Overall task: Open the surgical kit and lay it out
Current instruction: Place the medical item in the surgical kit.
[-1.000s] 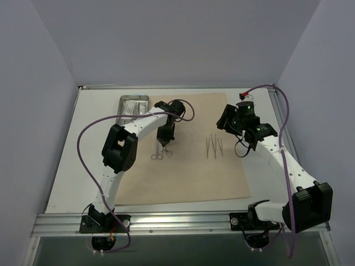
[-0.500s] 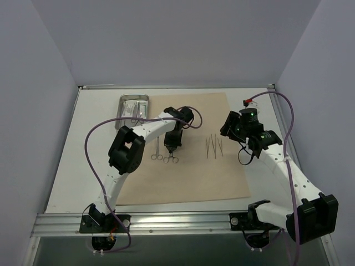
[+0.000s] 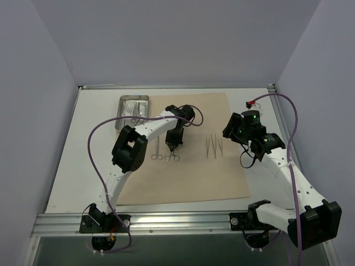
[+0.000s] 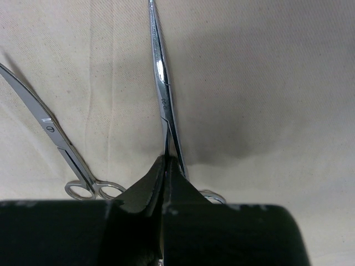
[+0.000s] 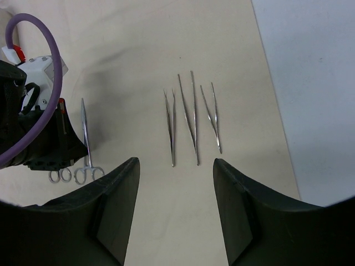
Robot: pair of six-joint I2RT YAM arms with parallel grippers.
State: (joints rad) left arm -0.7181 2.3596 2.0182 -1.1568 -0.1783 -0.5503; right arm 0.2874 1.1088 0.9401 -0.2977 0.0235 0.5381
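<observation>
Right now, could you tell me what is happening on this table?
The beige cloth is spread flat. The left gripper is shut on a scissor-handled instrument, beside a second instrument lying on the cloth. Three tweezers lie in a row to the right, near the open right gripper. The steel tray sits at the cloth's far left corner.

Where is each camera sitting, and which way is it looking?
Top external: above and behind the robot, looking down on the beige cloth; the left arm and right arm show.
Left wrist: on the left arm, close above the cloth; left gripper shows, shut on a scissor-handled instrument.
Right wrist: on the right arm, looking down at three tweezers; open right gripper shows.
Shared: top and right wrist both see the tweezers.
</observation>
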